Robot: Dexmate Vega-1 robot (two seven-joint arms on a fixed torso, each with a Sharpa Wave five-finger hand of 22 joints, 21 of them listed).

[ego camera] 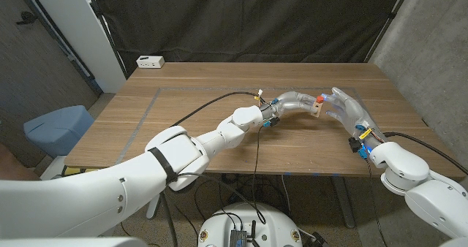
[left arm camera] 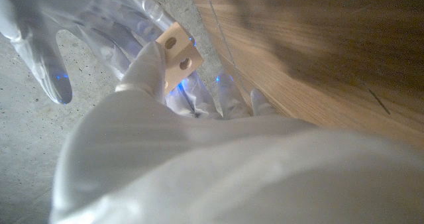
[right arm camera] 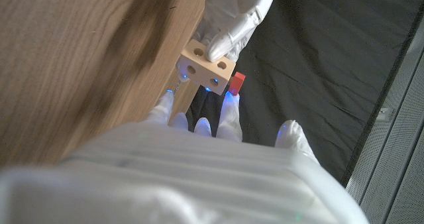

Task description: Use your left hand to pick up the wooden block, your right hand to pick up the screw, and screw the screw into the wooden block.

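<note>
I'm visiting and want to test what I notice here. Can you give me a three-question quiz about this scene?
1. True or false: the block lies on the table.
2. Which hand holds the block? A) left hand B) right hand
3. What colour is the screw head?

Key: 1 false, it is held up above the table; 2 A; 3 red.
</note>
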